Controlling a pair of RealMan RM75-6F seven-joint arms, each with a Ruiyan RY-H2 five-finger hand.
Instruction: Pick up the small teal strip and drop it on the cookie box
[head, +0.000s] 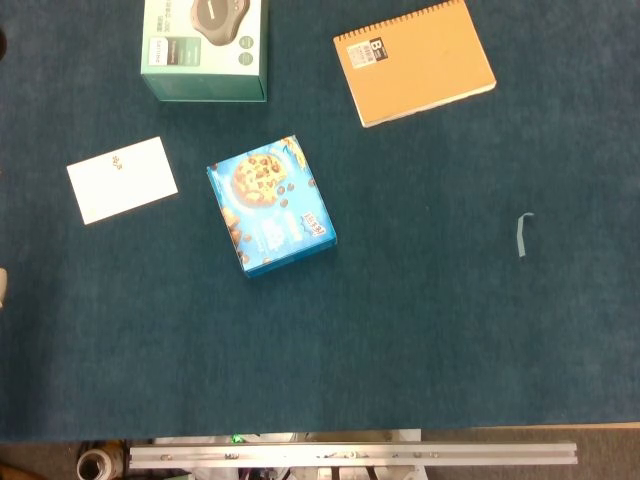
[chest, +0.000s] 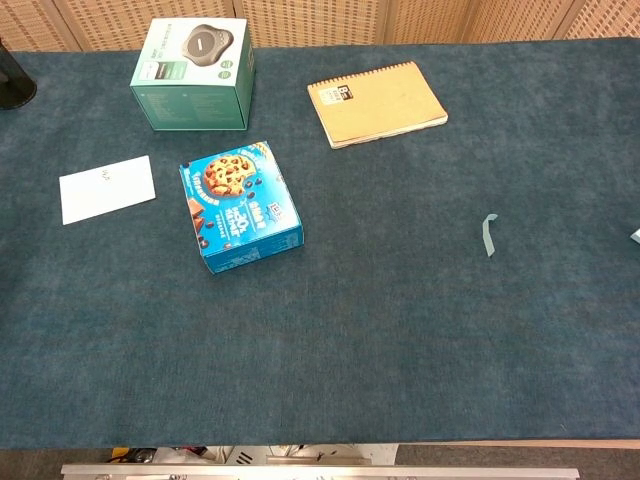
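Head and chest views, table seen from above. The dark blue carpeted table (head: 420, 340) fills both views. Its near edge runs along the bottom, with a grey metal rail (head: 350, 455) just below it in the head view.

At far left I see a green-and-white cardboard box (head: 204, 50) standing against the back edge. An orange spiral-bound notebook (head: 415, 62) lies flat and skewed at back centre. The blue cookie box (head: 270, 205) sits left of centre, turned slightly, with its printed lid facing up. A white paper card (head: 122, 180) lies flat to its left, apart from it.

The small teal strip (head: 522, 235) lies alone on the cloth at the right, well apart from the cookie box and nearer the table's right edge than its middle. Bare cloth surrounds it on every side, and an open band of table runs between it and the cookie box.

A pale sliver at the left margin of the head view appears to be my left hand (head: 2, 287). I cannot tell how its fingers lie. It is on the far side of the table from the strip. My right hand appears in neither view.
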